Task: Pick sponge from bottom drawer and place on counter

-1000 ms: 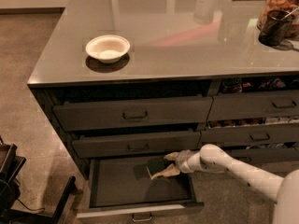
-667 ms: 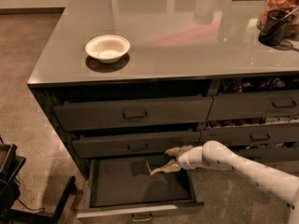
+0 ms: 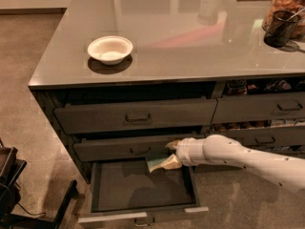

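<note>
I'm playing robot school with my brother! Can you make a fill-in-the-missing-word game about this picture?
1. The gripper holds the ____ over the bottom drawer.
2. The bottom drawer is pulled ____.
3. The white bowl sits on the ____.
Missing words: sponge, open, counter.
</note>
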### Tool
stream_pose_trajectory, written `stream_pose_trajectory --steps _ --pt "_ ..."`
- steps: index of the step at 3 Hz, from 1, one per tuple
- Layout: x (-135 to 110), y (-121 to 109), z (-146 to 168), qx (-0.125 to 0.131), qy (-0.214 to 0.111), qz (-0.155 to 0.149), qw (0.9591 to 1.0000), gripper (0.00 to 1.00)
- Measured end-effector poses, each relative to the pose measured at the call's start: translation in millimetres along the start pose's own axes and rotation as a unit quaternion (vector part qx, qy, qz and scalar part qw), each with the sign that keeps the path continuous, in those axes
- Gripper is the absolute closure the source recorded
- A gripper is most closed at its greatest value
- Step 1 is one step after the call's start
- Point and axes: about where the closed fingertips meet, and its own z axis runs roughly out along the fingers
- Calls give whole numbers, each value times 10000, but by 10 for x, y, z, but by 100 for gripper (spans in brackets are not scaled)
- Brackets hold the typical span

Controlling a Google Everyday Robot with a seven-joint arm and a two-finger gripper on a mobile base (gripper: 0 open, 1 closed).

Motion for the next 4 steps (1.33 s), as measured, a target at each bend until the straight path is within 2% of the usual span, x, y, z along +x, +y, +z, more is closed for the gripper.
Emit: stream_pose_trajectory --steps 1,2,3,4 --pt "-446 203 -346 142 193 -210 9995 100" --pt "-665 99 -605 355 253 -411 9982 100" --pt "-666 97 -606 356 253 -413 9982 100" --pt "-781 -7 -736 446 208 -453 9978 100"
